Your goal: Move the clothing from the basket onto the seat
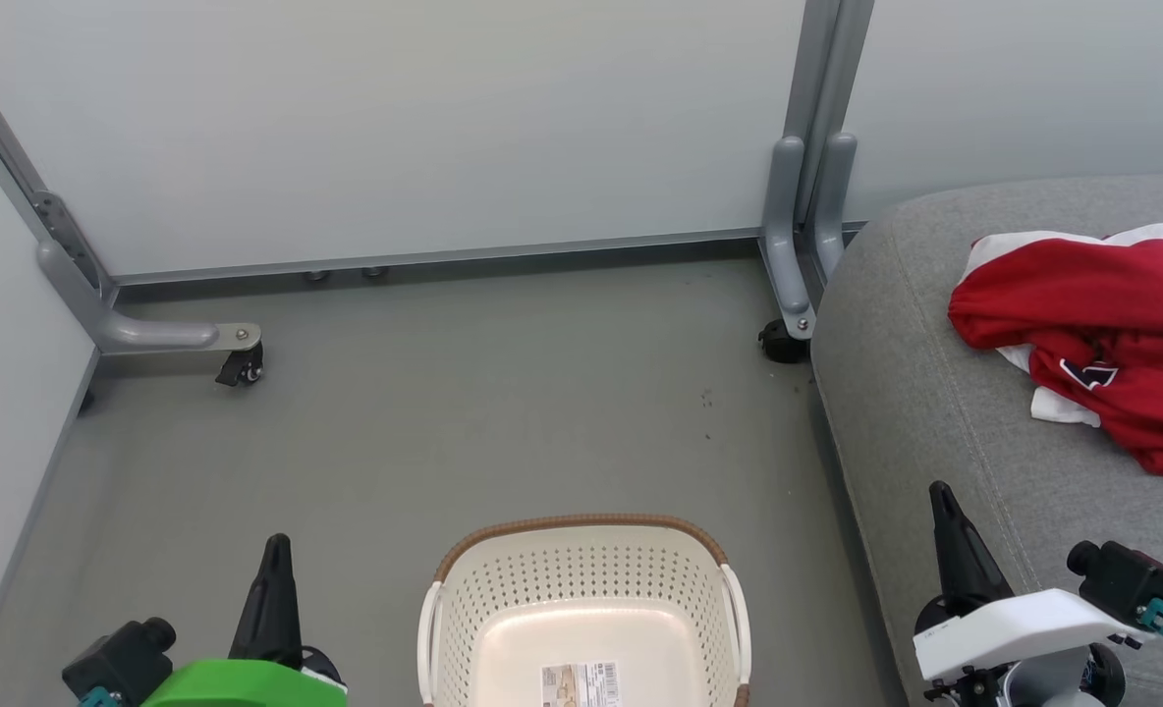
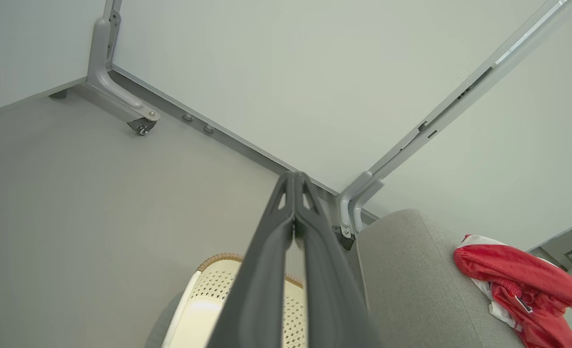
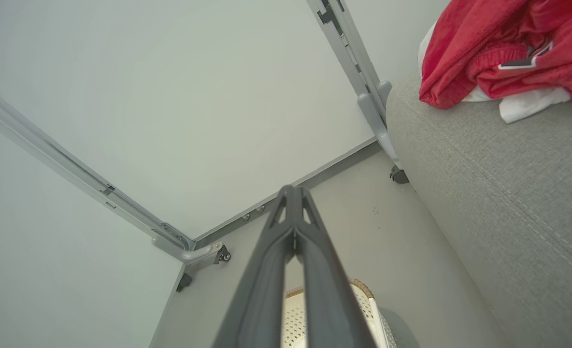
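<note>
Head view: basket [image 1: 581,579] low centre on grey floor [image 1: 444,412], barcode sticker [image 1: 581,682] on its bottom.
Clothing: red-and-white heap [image 1: 1102,334] lying on the seat [image 1: 935,393], upper right, well apart from basket.
Seat: grey cushion, near basket's right side.
Left gripper: [image 1: 275,545] lower left, beside basket, fingers pressed tip to tip.
Right gripper: [image 1: 940,491] lower right, seen against seat's left edge, fingers pressed tip to tip.
Wrist views: each finger pair meets at the tips, pointing toward pale wall panels [image 2: 315,72].
</note>
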{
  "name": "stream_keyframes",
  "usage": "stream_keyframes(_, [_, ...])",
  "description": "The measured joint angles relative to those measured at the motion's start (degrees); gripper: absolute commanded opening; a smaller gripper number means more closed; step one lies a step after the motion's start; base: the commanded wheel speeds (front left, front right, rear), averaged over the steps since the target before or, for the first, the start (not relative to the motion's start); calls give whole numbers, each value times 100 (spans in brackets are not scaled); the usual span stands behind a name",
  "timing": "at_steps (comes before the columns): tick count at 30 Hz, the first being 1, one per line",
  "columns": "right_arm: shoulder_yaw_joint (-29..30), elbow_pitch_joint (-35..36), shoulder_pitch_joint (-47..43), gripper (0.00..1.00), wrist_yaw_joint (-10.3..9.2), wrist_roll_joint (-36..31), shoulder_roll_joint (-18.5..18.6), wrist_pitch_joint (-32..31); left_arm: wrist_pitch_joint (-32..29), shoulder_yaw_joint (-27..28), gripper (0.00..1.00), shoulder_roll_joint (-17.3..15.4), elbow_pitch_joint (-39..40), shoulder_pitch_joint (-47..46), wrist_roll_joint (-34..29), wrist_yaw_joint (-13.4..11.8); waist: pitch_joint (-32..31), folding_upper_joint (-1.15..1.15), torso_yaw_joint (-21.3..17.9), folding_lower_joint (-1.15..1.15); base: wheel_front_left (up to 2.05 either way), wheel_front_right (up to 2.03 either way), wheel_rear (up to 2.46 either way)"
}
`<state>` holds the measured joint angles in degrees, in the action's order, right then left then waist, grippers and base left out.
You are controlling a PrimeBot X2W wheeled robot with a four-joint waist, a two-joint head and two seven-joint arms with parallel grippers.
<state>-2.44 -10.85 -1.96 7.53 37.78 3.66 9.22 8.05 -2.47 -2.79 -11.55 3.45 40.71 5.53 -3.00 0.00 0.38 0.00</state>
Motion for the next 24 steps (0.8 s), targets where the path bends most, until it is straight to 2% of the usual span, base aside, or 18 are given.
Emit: stream_keyframes(24, [186, -97, 233, 0, -1, 1894, 53, -420, -457, 258, 0, -12, -85, -304, 1723, 55, 78, 0, -9, 0, 0, 0, 0])
